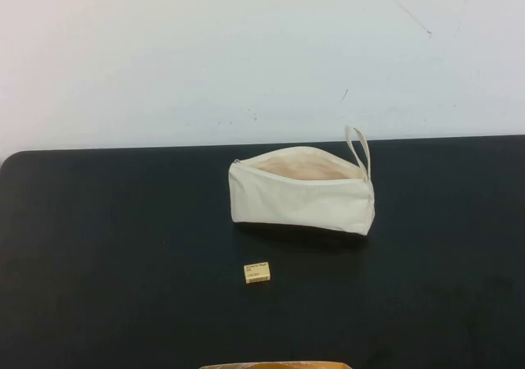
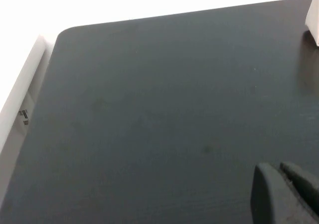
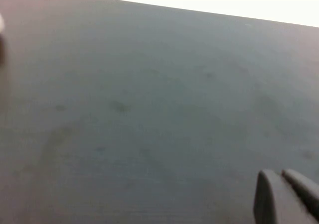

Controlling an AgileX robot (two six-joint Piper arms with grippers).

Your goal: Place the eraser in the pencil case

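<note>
While black table meets white wall, pencil case lies long axis left-right, unzipped mouth up, strap at right. Eraser sits apart in front of it. Left gripper and right gripper hang low over bare tabletop, fingers pressed together, both away from eraser.

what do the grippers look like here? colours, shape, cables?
Only fingertips show, none in the high view. Left gripper: two dark grey, rounded matte fingers at its wrist view's edge. Right gripper: the same dark grey rounded pair. No cables, markings or arm links visible.

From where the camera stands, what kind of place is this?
Probably a bare test bench: a black table against a white wall, holding a pencil case, an eraser and an orange-brown object at the near edge. Left gripper and right gripper hang above the tabletop.
</note>
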